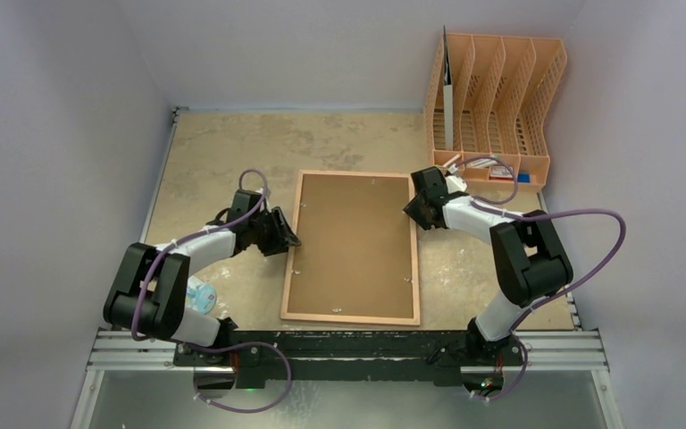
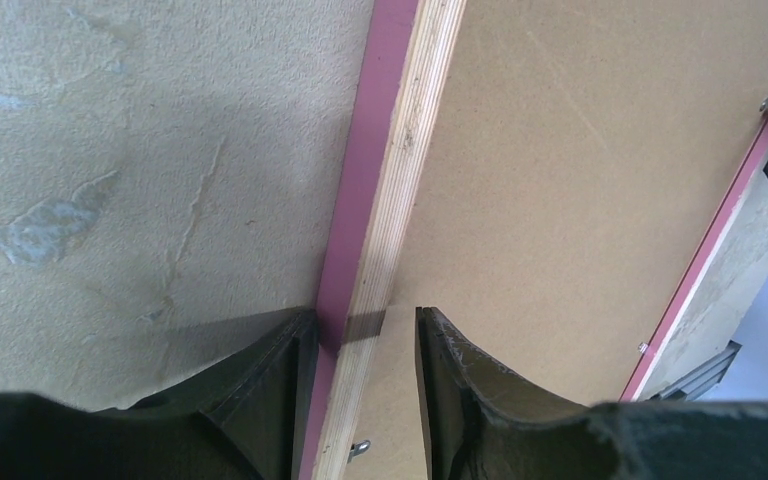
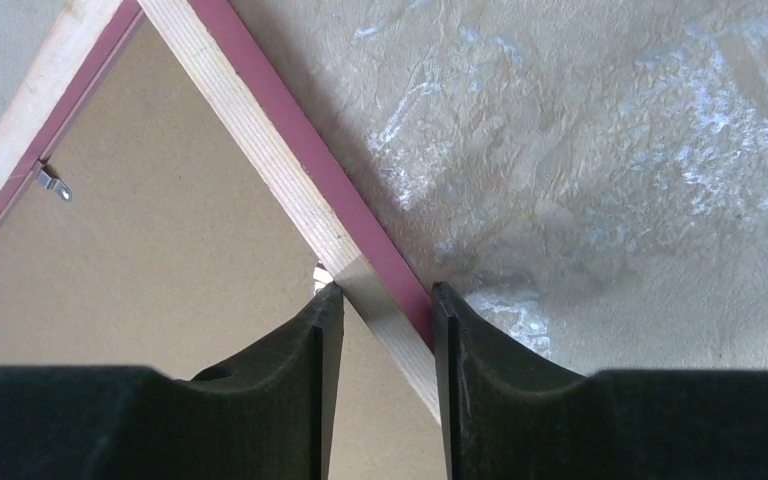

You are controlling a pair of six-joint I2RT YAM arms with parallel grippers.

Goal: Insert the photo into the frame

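- The frame (image 1: pixel 350 317): we find it flat and face down at the middle of the desk (image 1: pixel 223 143), long sides running away from the arms. Its pale wood back faces up and its pink edge is turned outward.
- Brown backing board (image 1: pixel 353 241): it sits inside the frame rails. Small metal clips (image 3: pixel 52 182) stand along the inner edge. We can read no stamp, label or writing on the board or the wood.
- Left hand (image 2: pixel 365 320): it is part open and straddles the left rail. The outer finger is against the pink edge, and a narrow gap shows at the inner finger.
- Right hand (image 3: pixel 387 295): it is part open and straddles the right rail near the far corner, with a finger on each side.
- Orange file rack (image 1: pixel 500 89): it stands in the far right corner, with a dark and white upright sheet (image 1: pixel 447 89) in its leftmost slot. The print on the small items (image 1: pixel 500 170) in its front tray is too small for us to read.
- Pale blue object (image 1: pixel 201 295): it lies beside the left arm and is partly hidden.
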